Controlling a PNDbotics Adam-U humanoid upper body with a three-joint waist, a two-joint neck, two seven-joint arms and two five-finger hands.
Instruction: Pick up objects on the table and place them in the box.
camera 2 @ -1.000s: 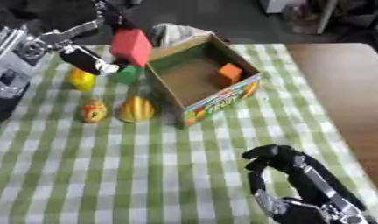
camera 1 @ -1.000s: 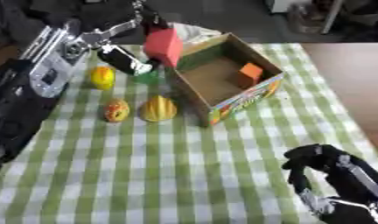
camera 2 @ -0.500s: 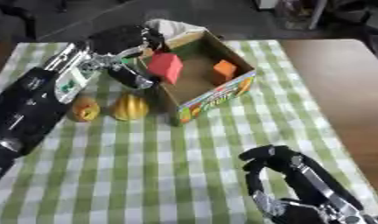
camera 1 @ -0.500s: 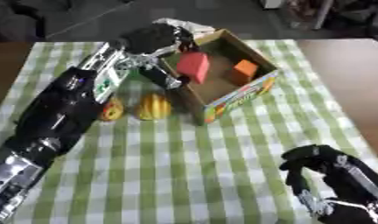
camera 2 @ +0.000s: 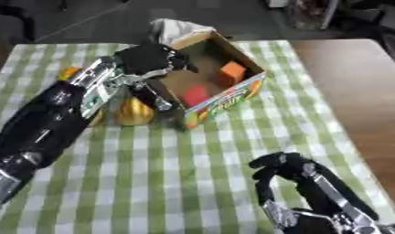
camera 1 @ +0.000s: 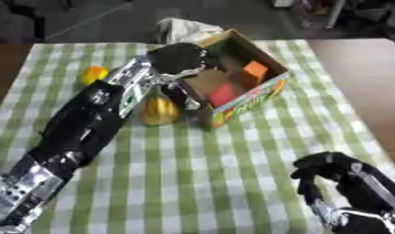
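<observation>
While our left hand hovers at the near-left wall of the box, fingers relaxed and holding nothing, we note a red block and an orange block inside. Yellow fruit lies just beside the box; another sits farther left. Our right hand rests lower right, fingers curled, empty.

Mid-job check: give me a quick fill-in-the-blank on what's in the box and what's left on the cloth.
1. Inside the box lie an orange block and a ____ block.
2. The left hand is over the box's ____ wall.
3. The yellow fruit lies ____ the box.

Missing words: red; left; outside
</observation>
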